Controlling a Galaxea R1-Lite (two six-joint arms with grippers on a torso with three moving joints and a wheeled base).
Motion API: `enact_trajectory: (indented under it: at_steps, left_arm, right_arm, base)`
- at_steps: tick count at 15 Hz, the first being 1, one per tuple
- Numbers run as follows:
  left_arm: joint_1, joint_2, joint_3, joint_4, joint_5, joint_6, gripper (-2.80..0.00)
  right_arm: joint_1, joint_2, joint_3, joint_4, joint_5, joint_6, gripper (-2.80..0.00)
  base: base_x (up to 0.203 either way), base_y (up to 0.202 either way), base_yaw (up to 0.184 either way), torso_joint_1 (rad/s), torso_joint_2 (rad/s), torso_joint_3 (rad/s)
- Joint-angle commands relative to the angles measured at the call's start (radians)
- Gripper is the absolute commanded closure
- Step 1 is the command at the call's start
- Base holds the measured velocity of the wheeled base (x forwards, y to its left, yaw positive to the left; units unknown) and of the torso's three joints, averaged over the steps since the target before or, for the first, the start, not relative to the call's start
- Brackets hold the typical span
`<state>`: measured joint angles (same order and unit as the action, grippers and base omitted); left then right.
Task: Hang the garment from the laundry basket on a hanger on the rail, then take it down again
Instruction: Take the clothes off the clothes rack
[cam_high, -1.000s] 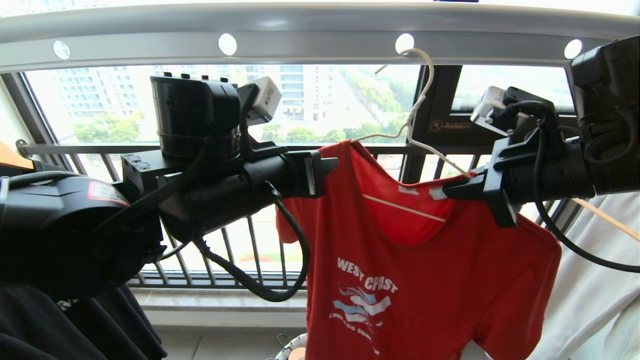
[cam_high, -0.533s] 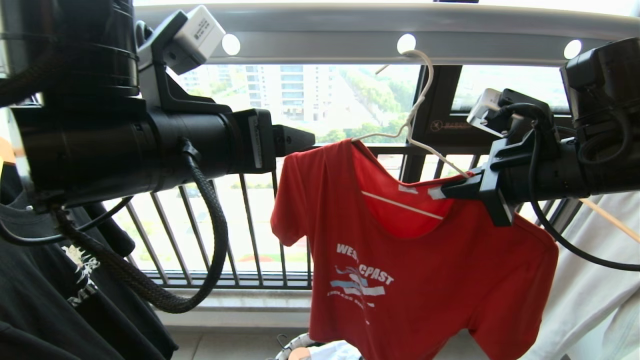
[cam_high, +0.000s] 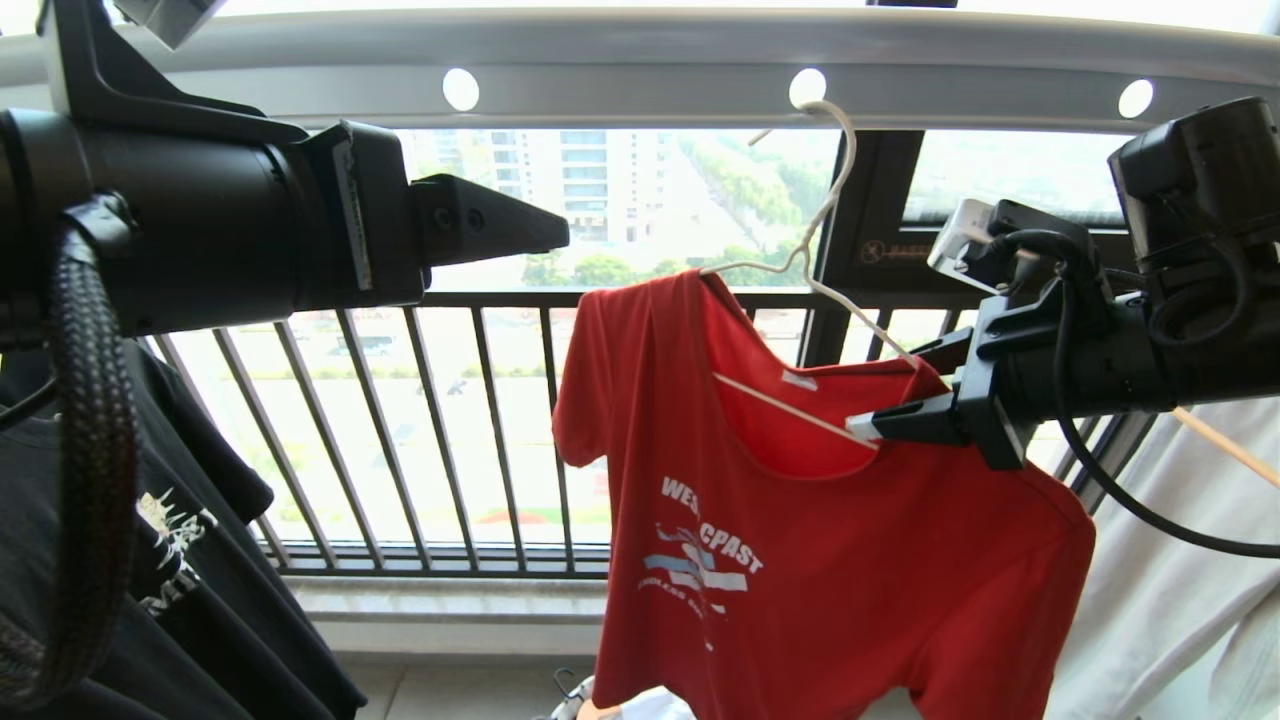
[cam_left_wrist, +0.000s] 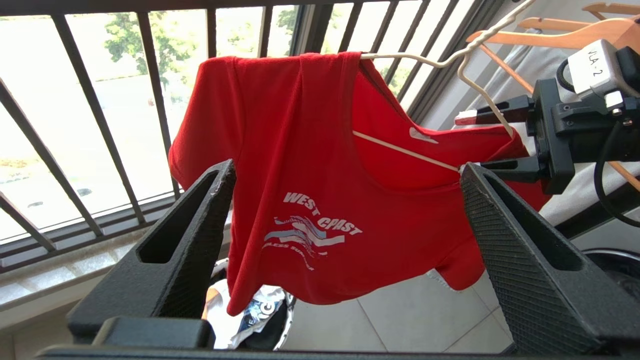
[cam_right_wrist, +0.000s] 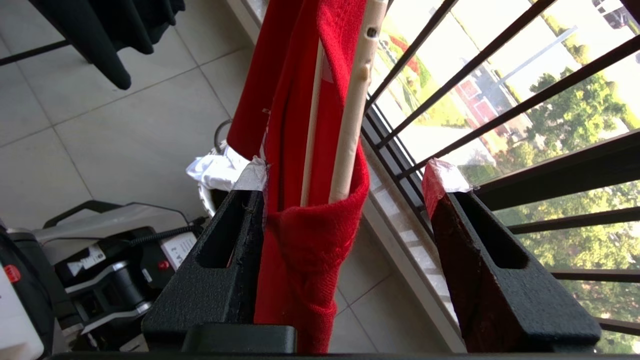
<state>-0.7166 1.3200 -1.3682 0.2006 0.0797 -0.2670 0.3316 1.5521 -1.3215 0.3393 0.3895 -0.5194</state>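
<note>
Red T-shirt (cam_high: 800, 540) on wire hanger (cam_high: 815, 240), chest print "WEST COAST". Right gripper (cam_right_wrist: 345, 200) jaws apart around shoulder; left gripper (cam_left_wrist: 345, 220) wide, empty.

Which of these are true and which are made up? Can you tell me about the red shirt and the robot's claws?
1. The red T-shirt hangs on the white wire hanger. True.
2. The hanger's hook sits in a hole of the grey rail. True.
3. The left gripper squeezes the shirt. False: it is open and apart from it.
4. The right gripper is shut tight. False: its fingers stand apart around the shoulder.
5. The shirt lies in the basket. False: it hangs.
</note>
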Motion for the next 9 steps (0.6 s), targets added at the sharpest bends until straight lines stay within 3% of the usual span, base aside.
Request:
enact_trajectory:
  at_steps: [1, 6, 9]
  left_arm:
    - [-0.001, -0.016, -0.017, 0.023, -0.028, -0.004, -2.8]
    - [-0.005, -0.048, -0.022, 0.082, -0.05, -0.002, -2.8]
    - [-0.011, -0.041, -0.017, 0.102, -0.116, -0.004, -2.8]
  right_arm:
    - [-0.007, -0.03, 0.053, 0.0, 0.0, -0.002, -2.8]
    - [-0.08, -0.12, 0.17, -0.001, 0.001, -0.006, -2.8]
    - [-0.1, -0.231, 0.242, -0.002, 0.006, -0.006, -2.8]
  base:
    - [0.0, 0.0, 0.0, 0.0, 0.0, 0.0]
    - [0.0, 0.0, 0.0, 0.0, 0.0, 0.0]
    - [0.0, 0.0, 0.0, 0.0, 0.0, 0.0]
